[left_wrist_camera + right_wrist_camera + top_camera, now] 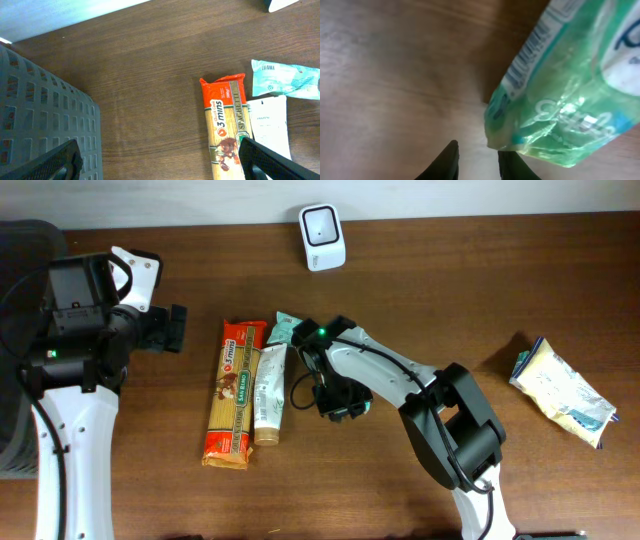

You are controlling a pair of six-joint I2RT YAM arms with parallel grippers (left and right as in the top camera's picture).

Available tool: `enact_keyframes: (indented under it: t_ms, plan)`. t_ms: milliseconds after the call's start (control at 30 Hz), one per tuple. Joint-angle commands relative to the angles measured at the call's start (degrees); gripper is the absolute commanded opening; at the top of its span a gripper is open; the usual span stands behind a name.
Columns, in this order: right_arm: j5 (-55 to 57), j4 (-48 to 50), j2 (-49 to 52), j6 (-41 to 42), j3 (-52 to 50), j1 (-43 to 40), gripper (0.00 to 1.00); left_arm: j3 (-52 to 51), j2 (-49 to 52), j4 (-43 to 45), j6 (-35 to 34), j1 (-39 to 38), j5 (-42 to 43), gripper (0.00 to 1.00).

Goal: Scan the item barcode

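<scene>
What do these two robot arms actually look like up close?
Both arms have white, rounded links between chunky black joint housings. The left arm and right arm each show a small green light and trail thin black cables. Their fingers are black and tapered.

Item = glossy teal-green plastic pkt [282, 330], held up at the right gripper's fingertips near the centre, barcode [530, 55] showing along one edge. Scanner [322, 237] = white rounded unit w/ dark window at far edge, well apart from pkt.

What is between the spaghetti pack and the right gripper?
A white tube lies between the spaghetti pack and right gripper; the overhead view shows it.
</scene>
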Motion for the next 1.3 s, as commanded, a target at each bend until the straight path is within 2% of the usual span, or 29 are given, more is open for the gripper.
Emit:
enact_keyframes:
  t_ms: [0,133,200,300,333,367,400,433,467,533,633,700,1000,1267]
  plan:
    - [6.23,4.17,-0.33,-1.60,-0.26,-1.03,0.27,0.33,-0.04,0.26,0.87,0.15,0.63,0.99]
    - [5.05,8.66,-0.44,-4.59,0.09,-5.55,0.25,0.33,-0.04,0.24,0.87,0.15,0.63,0.99]
    - [-2.16,7.41,-1.11,-8.74,2.54,-7.10,0.22,0.33,-0.04,0.24,0.87,0.15,0.63,0.99]
    - [-3.26,4.02,-3.69,-7.69,6.10,-7.28,0.21,0.33,-0.04,0.24,0.87,0.15,0.63,0.99]
    - [-2.93,3.67,-3.89,-6.38,6.10,-7.32,0.18,0.33,-0.04,0.24,0.87,0.15,0.63,0.99]
    - [0.28,2.56,-3.85,-1.38,5.95,-7.74,0.15,0.33,-0.04,0.24,0.87,0.15,0.63,0.99]
    - [4.46,1.16,-3.85,5.25,5.62,-8.39,0.16,0.33,-0.04,0.24,0.87,0.15,0.63,0.99]
    - [6.56,0.02,-3.85,9.94,5.62,-9.22,0.23,0.33,-0.04,0.24,0.87,0.15,0.63,0.99]
    - [5.53,0.70,-3.85,12.24,5.62,-10.29,0.29,0.33,-0.04,0.24,0.87,0.15,0.63,0.99]
    - [1.92,5.99,-3.85,12.24,5.62,-11.23,0.33,0.33,-0.04,0.24,0.87,0.15,0.63,0.99]
    - [0.00,15.56,-3.15,12.22,5.60,-9.97,0.32,0.33,-0.04,0.24,0.87,0.15,0.63,0.99]
    - [0.09,17.38,-2.14,12.24,5.60,-8.59,0.28,0.33,-0.04,0.24,0.87,0.15,0.63,0.99]
    - [3.15,14.10,0.79,12.26,5.18,-8.02,0.28,0.33,-0.04,0.24,0.87,0.15,0.63,0.99]
    - [6.19,6.27,0.83,11.76,5.18,-8.09,0.29,0.33,-0.04,0.24,0.87,0.15,0.63,0.99]
